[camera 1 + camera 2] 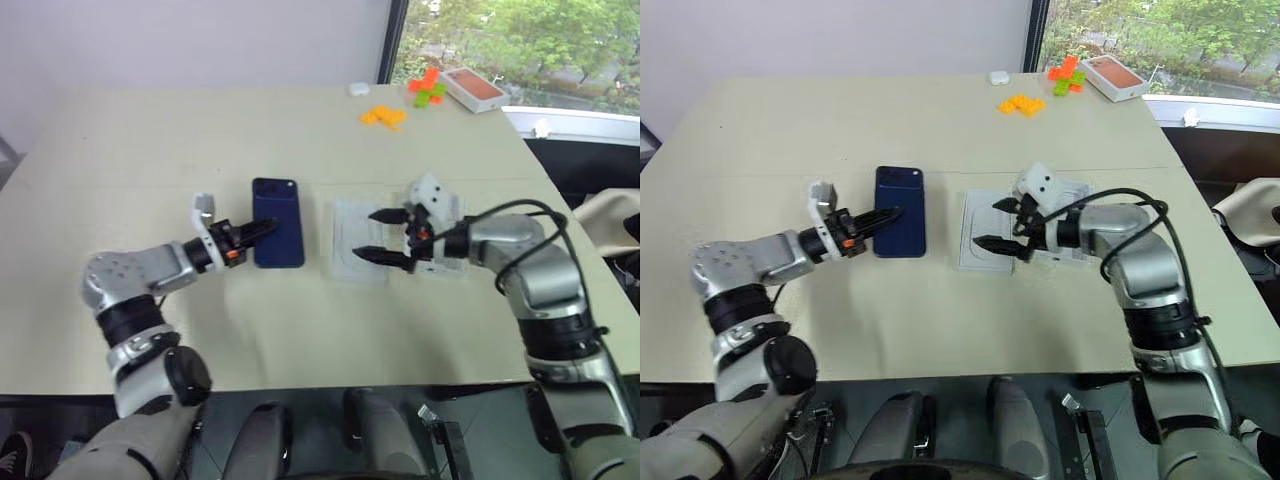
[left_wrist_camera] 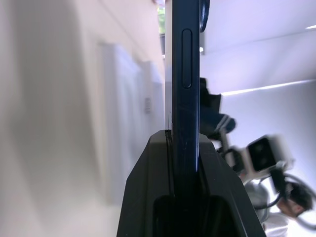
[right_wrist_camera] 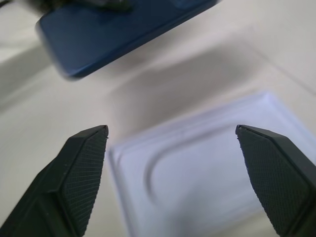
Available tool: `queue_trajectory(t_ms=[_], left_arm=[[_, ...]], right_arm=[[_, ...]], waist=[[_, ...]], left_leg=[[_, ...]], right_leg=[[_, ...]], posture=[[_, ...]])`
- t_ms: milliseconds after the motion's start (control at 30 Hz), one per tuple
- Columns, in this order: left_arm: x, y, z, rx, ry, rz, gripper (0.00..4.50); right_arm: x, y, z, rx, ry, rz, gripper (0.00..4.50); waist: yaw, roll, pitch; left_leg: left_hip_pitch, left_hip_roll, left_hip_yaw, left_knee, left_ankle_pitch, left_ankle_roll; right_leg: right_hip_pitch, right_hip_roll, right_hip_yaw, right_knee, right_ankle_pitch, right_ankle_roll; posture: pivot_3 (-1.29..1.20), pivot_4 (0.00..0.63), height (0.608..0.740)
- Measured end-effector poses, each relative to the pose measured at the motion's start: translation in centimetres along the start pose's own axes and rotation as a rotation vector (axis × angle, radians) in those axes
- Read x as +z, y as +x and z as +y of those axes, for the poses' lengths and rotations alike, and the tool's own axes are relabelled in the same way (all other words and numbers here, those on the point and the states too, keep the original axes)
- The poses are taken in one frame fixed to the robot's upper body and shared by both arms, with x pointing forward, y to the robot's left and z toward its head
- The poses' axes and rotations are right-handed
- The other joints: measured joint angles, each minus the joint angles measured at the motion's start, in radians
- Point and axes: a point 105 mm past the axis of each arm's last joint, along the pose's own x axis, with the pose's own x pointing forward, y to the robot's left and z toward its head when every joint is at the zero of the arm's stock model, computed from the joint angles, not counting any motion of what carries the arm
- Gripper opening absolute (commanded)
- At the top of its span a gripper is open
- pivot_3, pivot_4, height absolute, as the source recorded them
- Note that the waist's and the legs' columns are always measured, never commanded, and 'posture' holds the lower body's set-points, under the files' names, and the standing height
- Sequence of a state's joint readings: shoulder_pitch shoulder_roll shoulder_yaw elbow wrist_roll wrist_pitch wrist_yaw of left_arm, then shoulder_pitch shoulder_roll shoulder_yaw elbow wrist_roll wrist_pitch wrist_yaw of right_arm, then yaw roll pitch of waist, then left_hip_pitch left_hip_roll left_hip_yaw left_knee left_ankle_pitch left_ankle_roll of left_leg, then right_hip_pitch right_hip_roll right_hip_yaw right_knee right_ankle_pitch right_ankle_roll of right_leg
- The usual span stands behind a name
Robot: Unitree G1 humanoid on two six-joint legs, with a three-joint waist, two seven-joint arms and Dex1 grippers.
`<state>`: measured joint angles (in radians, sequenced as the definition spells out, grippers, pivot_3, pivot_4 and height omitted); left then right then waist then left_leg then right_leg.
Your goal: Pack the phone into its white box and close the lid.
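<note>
From the head camera I see my left gripper [image 1: 262, 231] clamped on the phone [image 1: 278, 222], pinching it by one long edge with the dark blue back facing up. In the left wrist view the phone's thin side runs straight up between the two black fingers [image 2: 217, 187], which press on it from both faces. The phone looks lifted off the table [image 1: 150, 170]; the right wrist view shows it over the tabletop with a soft shadow beneath it.

My right gripper [image 1: 388, 236] has its jaws spread wide and holds nothing. It hovers over the near end of a flat white insert [image 1: 358, 240] with a rounded recess, which lies on the table just to the right of the phone. In the right wrist view both textured fingertips [image 3: 84, 168] stand well apart on either side of that insert.

Something white sits behind my right wrist, but the arm hides it too much for me to tell what it is.

At the far right of the table lie an orange-topped white box [image 1: 472, 89], some orange and green blocks [image 1: 385, 116] and a small white object [image 1: 358, 88].
</note>
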<state>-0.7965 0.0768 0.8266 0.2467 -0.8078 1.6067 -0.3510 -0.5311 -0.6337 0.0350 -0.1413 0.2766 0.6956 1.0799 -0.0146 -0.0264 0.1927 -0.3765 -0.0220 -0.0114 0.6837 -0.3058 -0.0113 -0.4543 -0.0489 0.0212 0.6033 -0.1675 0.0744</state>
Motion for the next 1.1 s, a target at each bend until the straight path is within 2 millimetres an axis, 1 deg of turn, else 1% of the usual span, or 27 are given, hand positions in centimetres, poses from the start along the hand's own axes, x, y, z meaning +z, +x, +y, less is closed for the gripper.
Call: queue_trajectory(t_ms=[67, 133, 267, 333, 433, 567, 767, 1000, 1100], left_arm=[[-0.2, 1.4, -0.8, -0.009, -0.002, -0.006, 0.00], [-0.9, 3.0, -1.2, 0.010, 0.005, 0.001, 0.00], [-2.6, 4.9, -0.9, 0.046, -0.001, 0.063, 0.00], [-3.0, 5.4, -0.8, 0.068, 0.014, 0.080, 0.00], [-3.5, 6.4, -0.3, 0.127, 0.054, 0.100, 0.00], [-4.5, 7.2, 0.6, 0.184, 0.070, 0.156, 0.00], [-5.4, 7.9, 2.5, 0.233, 0.005, 0.186, 0.00], [-5.3, 9.0, 3.0, 0.256, 0.002, 0.177, 0.00], [-5.2, 9.6, 2.9, 0.265, 0.016, 0.186, 0.00]], right_arm=[[-0.3, -0.8, 0.2, 0.009, -0.002, 0.006, 4.46], [-0.4, -2.0, 0.1, 0.017, -0.006, 0.006, 4.46], [-0.3, -4.7, -0.8, -0.028, -0.016, -0.008, 4.46], [-0.4, -5.2, -0.8, -0.028, -0.037, -0.004, 4.46], [-0.8, -5.2, -0.5, -0.024, -0.028, -0.006, 4.46], [-0.7, -5.2, -0.8, -0.052, -0.040, -0.013, 4.46], [-0.6, -5.0, -1.0, -0.078, -0.049, -0.018, 4.46], [-0.7, -4.4, -1.0, -0.086, -0.052, -0.027, 4.46], [-0.8, -4.1, -0.8, -0.077, -0.051, -0.019, 4.46]], waist=[[-0.004, 0.000, 0.000], [-0.004, 0.000, 0.000], [-0.001, -0.001, 0.001], [-0.003, -0.001, 0.001], [-0.002, -0.001, 0.001], [0.001, -0.001, 0.001], [0.002, -0.001, 0.001], [0.002, -0.001, 0.001], [0.003, -0.001, 0.001]], left_leg=[[0.001, 0.000, 0.001, 0.000, 0.000, 0.000], [0.003, 0.000, 0.001, -0.001, 0.000, 0.000], [0.002, -0.001, 0.002, -0.001, 0.000, 0.000], [0.003, 0.000, 0.002, -0.001, 0.000, 0.000], [0.003, 0.000, 0.002, -0.001, 0.000, 0.000], [0.003, -0.001, 0.002, -0.001, 0.000, 0.000], [0.003, -0.001, 0.002, -0.001, 0.000, 0.000], [0.003, -0.001, 0.002, -0.001, 0.000, 0.000], [0.003, -0.001, 0.002, -0.001, 0.000, 0.000]], right_leg=[[0.003, 0.002, 0.000, -0.005, 0.000, 0.000], [0.005, 0.002, 0.000, -0.006, 0.000, 0.000], [0.006, 0.003, 0.000, -0.008, 0.000, 0.000], [0.006, 0.003, 0.000, -0.008, 0.000, 0.001], [0.006, 0.004, 0.000, -0.007, 0.000, 0.001], [0.006, 0.004, 0.001, -0.007, 0.000, 0.001], [0.006, 0.003, 0.000, -0.008, 0.000, 0.001], [0.006, 0.003, 0.000, -0.008, 0.000, 0.001], [0.006, 0.003, 0.000, -0.008, 0.000, 0.001]], posture=[[0.00, 0.150, 0.740], [0.00, 0.150, 0.740], [0.00, 0.150, 0.740], [0.00, 0.150, 0.740], [0.00, 0.150, 0.740], [0.00, 0.150, 0.740], [0.00, 0.150, 0.740], [0.00, 0.150, 0.740], [0.00, 0.150, 0.740]])
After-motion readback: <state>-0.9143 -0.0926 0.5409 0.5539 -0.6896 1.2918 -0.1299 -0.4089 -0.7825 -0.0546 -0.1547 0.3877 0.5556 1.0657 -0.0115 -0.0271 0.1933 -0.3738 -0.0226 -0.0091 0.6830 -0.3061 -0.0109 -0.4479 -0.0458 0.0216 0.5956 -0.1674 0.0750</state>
